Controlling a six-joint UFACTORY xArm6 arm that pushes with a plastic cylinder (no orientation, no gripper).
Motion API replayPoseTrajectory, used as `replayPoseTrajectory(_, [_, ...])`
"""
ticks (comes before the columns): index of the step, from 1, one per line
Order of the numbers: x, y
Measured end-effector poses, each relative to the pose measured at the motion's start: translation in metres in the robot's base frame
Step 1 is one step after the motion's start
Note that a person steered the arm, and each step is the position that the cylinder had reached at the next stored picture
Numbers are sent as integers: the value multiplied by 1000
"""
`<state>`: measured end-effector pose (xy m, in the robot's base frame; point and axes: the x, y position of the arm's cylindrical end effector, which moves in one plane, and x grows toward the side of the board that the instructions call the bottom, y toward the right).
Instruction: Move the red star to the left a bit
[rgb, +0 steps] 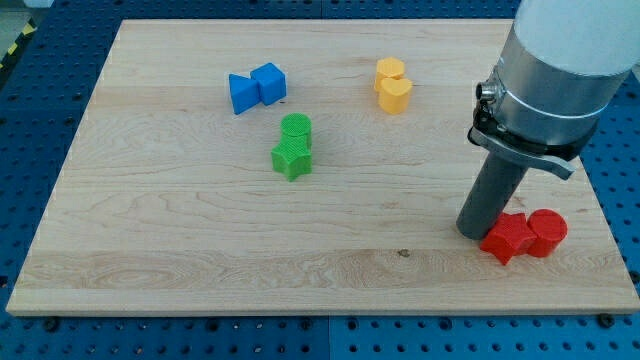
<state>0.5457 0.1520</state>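
Note:
The red star (506, 239) lies near the view's bottom right of the wooden board (200, 230). A red cylinder (547, 232) touches its right side. My tip (474, 233) rests on the board just left of the red star, touching or almost touching its left edge. The dark rod rises from there to the large grey arm body (560, 70) at the view's top right.
A green cylinder (296, 127) and a green star (292, 159) sit together at the board's middle. Two blue blocks (257, 88) lie at the upper left of centre. A yellow hexagon block and a yellow heart-like block (394, 95) lie upper right of centre.

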Motion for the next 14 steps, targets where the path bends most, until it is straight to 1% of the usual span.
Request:
replayPoseTrajectory(2, [1, -3])
replayPoseTrajectory(3, [38, -21])
replayPoseTrajectory(4, [72, -25])
replayPoseTrajectory(5, [73, -8])
replayPoseTrajectory(6, [73, 52])
replayPoseTrajectory(7, [73, 71])
replayPoseTrajectory(8, [58, 71])
replayPoseTrajectory(9, [54, 70])
replayPoseTrajectory(11, [17, 29])
replayPoseTrajectory(14, [5, 37])
